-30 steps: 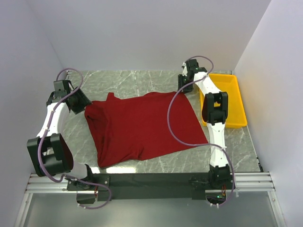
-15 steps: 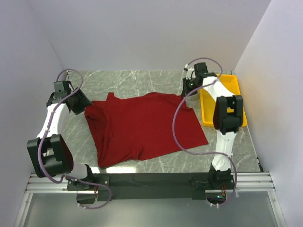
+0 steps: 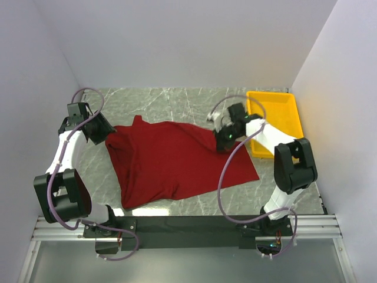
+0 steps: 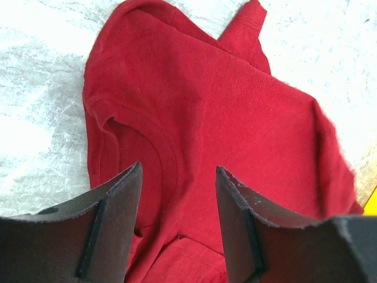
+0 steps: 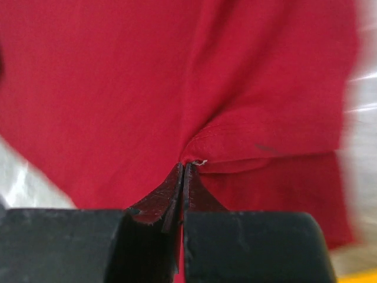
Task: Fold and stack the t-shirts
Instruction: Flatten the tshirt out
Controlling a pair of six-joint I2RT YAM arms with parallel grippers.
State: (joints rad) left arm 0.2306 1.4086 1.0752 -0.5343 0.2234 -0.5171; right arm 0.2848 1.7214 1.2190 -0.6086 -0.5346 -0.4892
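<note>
One maroon t-shirt (image 3: 177, 162), spread mostly flat on the marble bench (image 3: 171, 100), no fold apparently completed, stacking outstanding; right claw (image 5: 183, 171) clenched on a pinch of its far right edge, left claw (image 4: 177, 177) released above the sleeve end.

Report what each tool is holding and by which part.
Right tool is shut on the maroon t-shirt, pinching a fold of cloth at its far right corner. Left tool is open over the shirt, holding nothing.
</note>
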